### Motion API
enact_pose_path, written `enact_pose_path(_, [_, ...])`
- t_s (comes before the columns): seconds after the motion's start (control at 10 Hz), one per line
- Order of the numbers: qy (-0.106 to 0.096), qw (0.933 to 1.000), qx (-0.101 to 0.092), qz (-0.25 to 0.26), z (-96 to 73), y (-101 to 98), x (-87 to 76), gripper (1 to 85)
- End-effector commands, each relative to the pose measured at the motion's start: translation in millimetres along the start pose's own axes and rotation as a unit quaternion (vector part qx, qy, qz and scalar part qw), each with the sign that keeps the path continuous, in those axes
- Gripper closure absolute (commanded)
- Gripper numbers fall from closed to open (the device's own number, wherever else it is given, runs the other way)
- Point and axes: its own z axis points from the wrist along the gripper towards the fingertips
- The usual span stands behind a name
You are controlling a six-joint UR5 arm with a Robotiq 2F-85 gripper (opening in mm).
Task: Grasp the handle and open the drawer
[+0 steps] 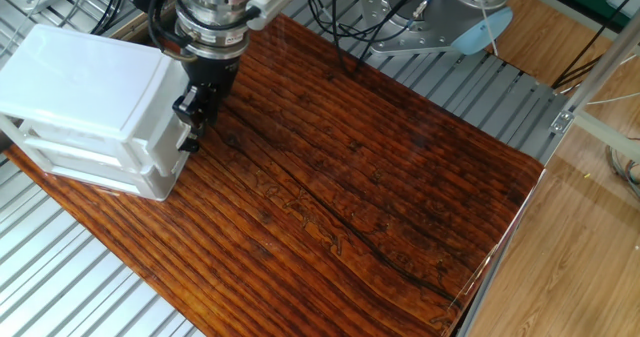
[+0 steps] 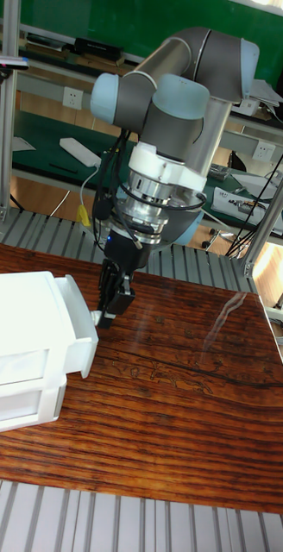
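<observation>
The white two-drawer box stands at the left end of the wooden board. Its upper drawer sticks out a short way past the box body, and its plain front faces the arm. My gripper hangs straight down in front of that face, its black fingers shut on the handle. Only a small white stub of the handle shows beside the fingertips in the tall fixed view. The fixed view hides it behind the fingers.
The shallower bottom drawer sits flush below. The dark wooden board stretches right of the box on a ribbed metal table. Cables and the arm's base are at the back.
</observation>
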Motion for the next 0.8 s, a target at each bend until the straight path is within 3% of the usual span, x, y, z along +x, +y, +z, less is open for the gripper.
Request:
enact_pose_path(0.0, [-0.004, 0.9998, -0.002, 0.020, -2.6, -1.9, -13.7, 60.3])
enact_pose_path(0.7, [-0.006, 0.9992, -0.005, 0.038, -3.9, -1.9, -22.8, 60.3])
